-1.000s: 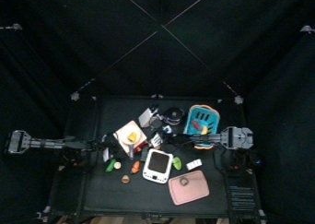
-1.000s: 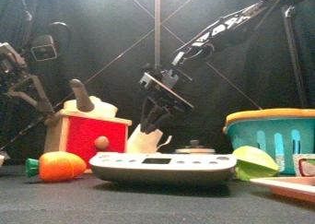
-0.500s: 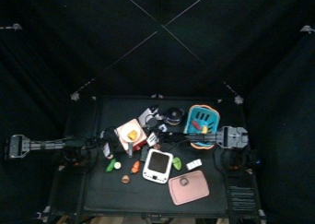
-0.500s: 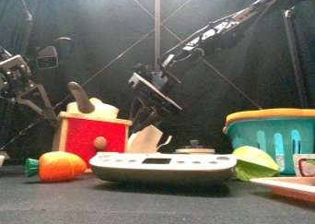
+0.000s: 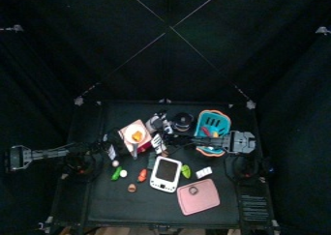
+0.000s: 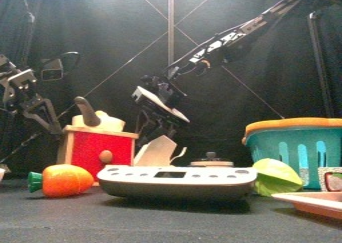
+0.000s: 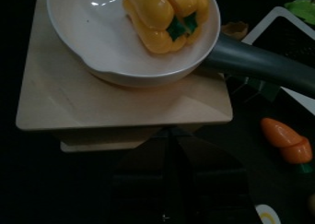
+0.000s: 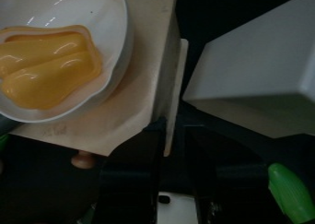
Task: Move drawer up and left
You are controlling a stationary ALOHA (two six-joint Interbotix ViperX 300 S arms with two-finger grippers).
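The drawer [image 5: 134, 135] is a small white box with an orange-red face [image 6: 96, 152] at the table's left middle. A white pan [image 7: 87, 43] with a yellow pepper and a grey handle sits on its wooden top [image 7: 74, 108]. My right gripper [image 5: 161, 132] reaches across from the right and meets the drawer's upper right edge [image 6: 160, 112]. In the right wrist view the top board's edge [image 8: 169, 99] runs between its jaws [image 8: 167, 186]. My left gripper [image 5: 99, 154] hangs left of the drawer, above table level [image 6: 24, 92], and looks down on the pan.
A white device with a dark screen [image 5: 165, 173] lies in front of the drawer [image 6: 174, 179]. A pink square [image 5: 198, 194] lies front right. A teal basket [image 6: 297, 147] stands right. A carrot [image 6: 60, 179] and a green piece [image 6: 277, 174] lie near the front edge.
The drawer has moved a little up and left with my right gripper beside it. The left gripper has moved a little toward the back.
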